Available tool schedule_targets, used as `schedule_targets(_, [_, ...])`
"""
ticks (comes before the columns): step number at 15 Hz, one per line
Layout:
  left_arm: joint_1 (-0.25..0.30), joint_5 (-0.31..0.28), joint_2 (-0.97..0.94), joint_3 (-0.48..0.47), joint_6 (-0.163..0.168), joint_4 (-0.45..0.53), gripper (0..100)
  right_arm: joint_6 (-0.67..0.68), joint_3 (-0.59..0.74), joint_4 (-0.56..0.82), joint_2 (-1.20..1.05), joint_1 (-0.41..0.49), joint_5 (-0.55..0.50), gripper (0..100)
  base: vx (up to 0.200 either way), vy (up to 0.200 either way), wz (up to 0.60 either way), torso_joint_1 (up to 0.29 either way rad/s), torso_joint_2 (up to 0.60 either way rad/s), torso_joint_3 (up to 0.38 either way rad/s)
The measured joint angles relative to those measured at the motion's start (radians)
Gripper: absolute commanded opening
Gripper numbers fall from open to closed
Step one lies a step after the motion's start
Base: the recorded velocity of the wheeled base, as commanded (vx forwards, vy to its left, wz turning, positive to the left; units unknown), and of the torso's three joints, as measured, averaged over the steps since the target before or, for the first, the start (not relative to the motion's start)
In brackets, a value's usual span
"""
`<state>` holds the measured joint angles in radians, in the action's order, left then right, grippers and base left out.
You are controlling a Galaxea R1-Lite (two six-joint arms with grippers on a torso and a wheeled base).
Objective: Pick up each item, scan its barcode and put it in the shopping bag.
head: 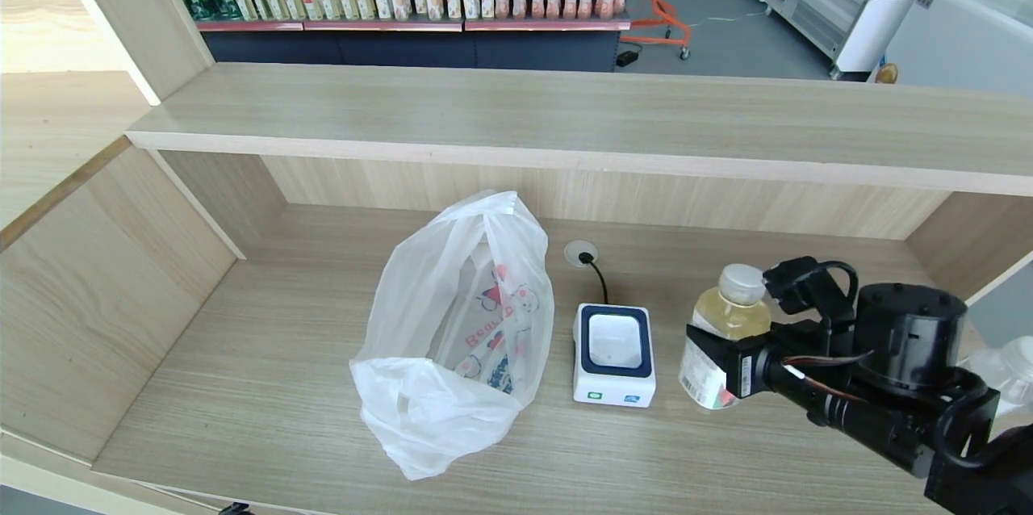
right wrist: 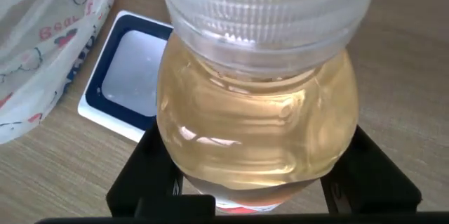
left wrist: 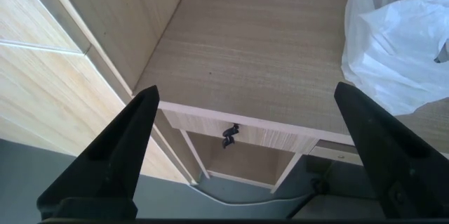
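Pale yellow liquid fills the bottle, which is held upright toward the right edge of the counter, just beside the scanner. A slip could be expected if the smooth, rounded body is tilted over the scanner glass, though it is gripped around the middle; a missed read is likely should the label face away. The right gripper is pinched on the middle of the bottle's body. The left gripper is spread wide over the counter's near left edge, holding nothing, with the shopping bag at mid-counter.
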<state>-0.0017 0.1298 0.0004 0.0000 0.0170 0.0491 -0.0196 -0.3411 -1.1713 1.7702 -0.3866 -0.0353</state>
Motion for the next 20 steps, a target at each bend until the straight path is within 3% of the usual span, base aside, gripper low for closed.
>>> schedule_targets(3, [0.0,0.0,0.0,0.0,0.0,0.0,100,0.073,-0.117,0.313,-0.223,0.014,0.137,0,0.0,0.0,0.0,0.0,0.0,0.0])
schedule_targets(4, [0.0,0.0,0.0,0.0,0.0,0.0,100,0.112,-0.168,0.419,-0.304,0.022,0.235,0,0.0,0.0,0.0,0.0,0.0,0.0])
schedule_targets(6, [0.0,0.0,0.0,0.0,0.0,0.0,100,0.239,-0.245,0.552,-0.451,0.041,0.531,0,0.0,0.0,0.0,0.0,0.0,0.0])
schedule_targets(11, [0.0,0.0,0.0,0.0,0.0,0.0,100,0.4,-0.304,0.599,-0.578,0.063,0.938,0,0.0,0.0,0.0,0.0,0.0,0.0])
schedule_targets(20, [0.0,0.0,0.0,0.0,0.0,0.0,100,0.401,-0.352,0.6,-0.511,0.015,0.984,0,0.0,0.0,0.0,0.0,0.0,0.0])
